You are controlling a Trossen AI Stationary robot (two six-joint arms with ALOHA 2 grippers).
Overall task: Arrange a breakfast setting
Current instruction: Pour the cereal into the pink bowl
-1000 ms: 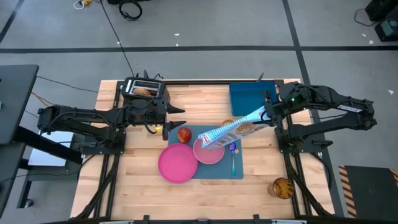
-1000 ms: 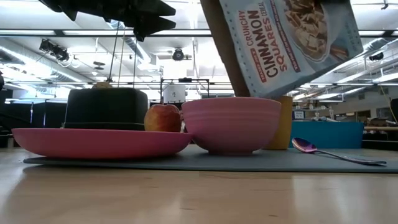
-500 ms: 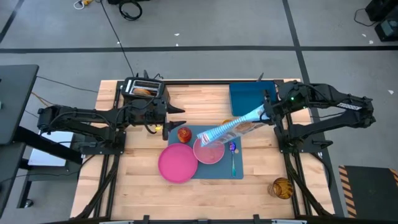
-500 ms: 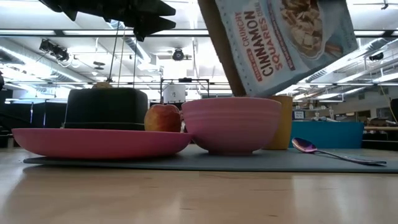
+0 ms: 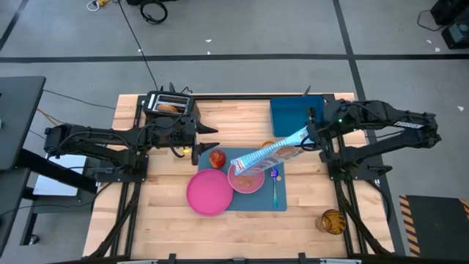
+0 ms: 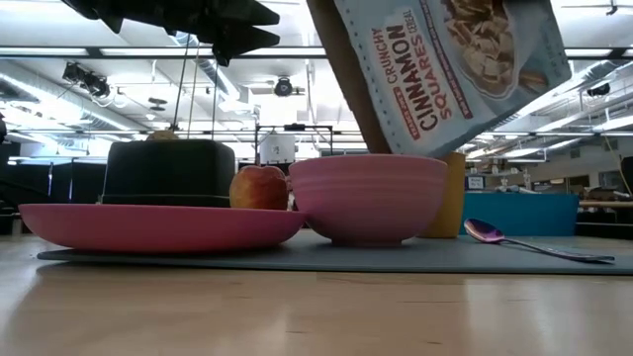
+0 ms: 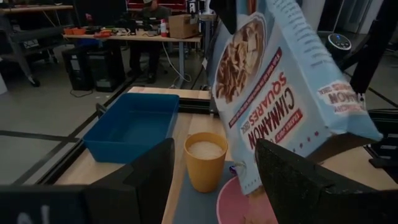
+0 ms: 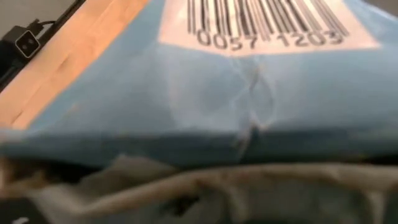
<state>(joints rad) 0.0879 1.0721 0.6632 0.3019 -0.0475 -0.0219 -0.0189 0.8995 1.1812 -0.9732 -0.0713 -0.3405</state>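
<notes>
A light-blue cereal box (image 5: 272, 152) slants down over the small pink bowl (image 5: 247, 180), with my right gripper (image 5: 311, 136) shut on it. Brown cereal shows in the bowl. The bowl, the red apple (image 5: 217, 158) and the blue-handled spoon (image 5: 275, 187) rest on the blue placemat (image 5: 258, 202). The flat pink plate (image 5: 208, 193) overlaps the mat's left edge. The tan cup (image 7: 205, 160) stands on the mat behind the bowl, under the box. My left gripper (image 5: 211, 130) hangs open above the table, left of the apple, with nothing between its fingers. My right gripper holds the cereal box by its raised end (image 5: 300, 137), the end nearest the arm. It comes slanting down from the table's right side. The box is lifted clear and tilted, its low end (image 5: 249, 167) over the bowl. The box's barcode face (image 8: 267, 25) fills the wrist view and hides the fingers.
A black toaster (image 5: 170, 105) stands at the far left of the table. A deep blue tray (image 5: 297, 115) sits at the far right. A round amber thing (image 5: 331, 221) lies near the front right corner. Bare wood shows along the near edge.
The box's low end has moved a little to the left. More of the bowl shows in the high view, with brown cereal in it. In the low view the box has shifted slightly.
</notes>
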